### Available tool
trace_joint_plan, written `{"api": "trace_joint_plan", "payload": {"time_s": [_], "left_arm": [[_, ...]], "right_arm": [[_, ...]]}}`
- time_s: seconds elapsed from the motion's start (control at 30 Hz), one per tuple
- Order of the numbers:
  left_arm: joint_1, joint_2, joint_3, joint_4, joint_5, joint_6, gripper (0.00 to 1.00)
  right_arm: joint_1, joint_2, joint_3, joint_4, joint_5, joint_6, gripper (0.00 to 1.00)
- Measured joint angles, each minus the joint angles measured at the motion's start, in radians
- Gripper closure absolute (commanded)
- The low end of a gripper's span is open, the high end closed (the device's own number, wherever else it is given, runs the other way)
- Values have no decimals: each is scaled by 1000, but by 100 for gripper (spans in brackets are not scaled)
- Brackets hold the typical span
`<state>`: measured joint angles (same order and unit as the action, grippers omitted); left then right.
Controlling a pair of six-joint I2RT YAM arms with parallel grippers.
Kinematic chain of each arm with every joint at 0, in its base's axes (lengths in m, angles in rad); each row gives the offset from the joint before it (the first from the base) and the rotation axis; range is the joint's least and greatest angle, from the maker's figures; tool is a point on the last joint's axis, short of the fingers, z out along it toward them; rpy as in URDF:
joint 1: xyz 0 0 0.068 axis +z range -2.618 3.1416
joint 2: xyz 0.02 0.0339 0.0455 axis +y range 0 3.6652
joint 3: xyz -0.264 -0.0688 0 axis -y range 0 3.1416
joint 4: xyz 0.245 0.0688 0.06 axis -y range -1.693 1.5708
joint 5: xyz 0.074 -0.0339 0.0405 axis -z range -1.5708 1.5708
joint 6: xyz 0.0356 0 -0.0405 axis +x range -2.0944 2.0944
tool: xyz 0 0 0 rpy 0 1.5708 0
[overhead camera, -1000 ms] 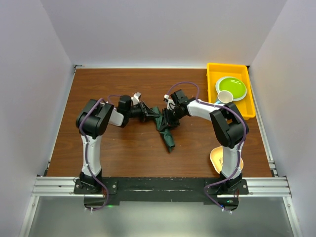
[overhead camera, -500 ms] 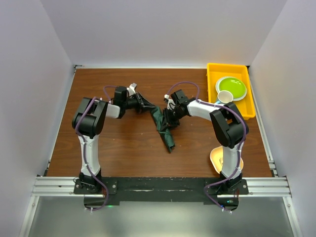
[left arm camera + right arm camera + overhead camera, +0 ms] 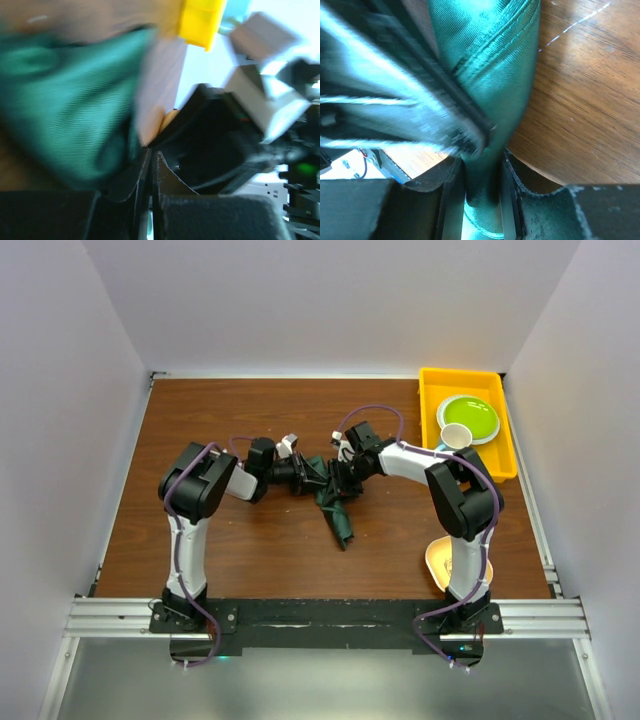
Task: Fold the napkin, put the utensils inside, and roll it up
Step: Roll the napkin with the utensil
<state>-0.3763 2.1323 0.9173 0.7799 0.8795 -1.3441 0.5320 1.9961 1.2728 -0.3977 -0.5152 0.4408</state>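
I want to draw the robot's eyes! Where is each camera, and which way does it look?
Top external: high behind the arms, looking down on the table; both arms show.
Left wrist: on the left arm, looking along the left end effector at the blurred napkin.
Right wrist: on the right arm, looking past the right end effector pinching the napkin.
Shared: all see the napkin.

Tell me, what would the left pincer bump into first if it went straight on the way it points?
Most likely the right pincer: the left pincer points straight at it across the bunched napkin. The wrist view is blurred, so the napkin itself might come first.
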Motion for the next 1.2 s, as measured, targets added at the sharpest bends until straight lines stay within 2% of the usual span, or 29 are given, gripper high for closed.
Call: {"api": "trace_joint_plan", "payload": {"time_s": [0.2, 0.33, 0.47, 0.53, 0.57, 0.63, 0.67, 0.73, 0.77, 0.83, 1.03, 1.2], "left_arm": [[3, 19, 6, -82, 4, 69, 91], [3, 19, 29, -133, 6, 128, 91], [3, 18, 40, -163, 8, 161, 91], [3, 18, 43, -173, 8, 167, 91], [3, 17, 46, -177, 9, 171, 91], [3, 16, 50, -186, 10, 179, 91], [3, 16, 52, -191, 11, 183, 91], [3, 16, 55, -200, 11, 187, 91], [3, 16, 56, -202, 11, 188, 91], [3, 16, 58, -206, 12, 190, 91], [3, 14, 61, -224, 14, 211, 92], [3, 14, 61, -230, 16, 215, 92]], "right_arm": [[5, -9, 16, -22, 0, -12, 39], [5, -37, 29, -93, 47, -53, 19], [4, -92, 31, -174, 96, -93, 18], [3, -130, 32, -203, 108, -106, 23], [3, -150, 32, -211, 107, -110, 32], [3, -187, 32, -215, 101, -117, 44], [3, -198, 32, -212, 93, -117, 55], [3, -215, 25, -190, 58, -117, 65], [4, -219, 12, -166, 40, -111, 74], [3, -218, -30, -118, -6, -102, 82], [4, -213, -204, -2, -109, -65, 87], [4, -208, -233, -5, -123, -75, 85]]}}
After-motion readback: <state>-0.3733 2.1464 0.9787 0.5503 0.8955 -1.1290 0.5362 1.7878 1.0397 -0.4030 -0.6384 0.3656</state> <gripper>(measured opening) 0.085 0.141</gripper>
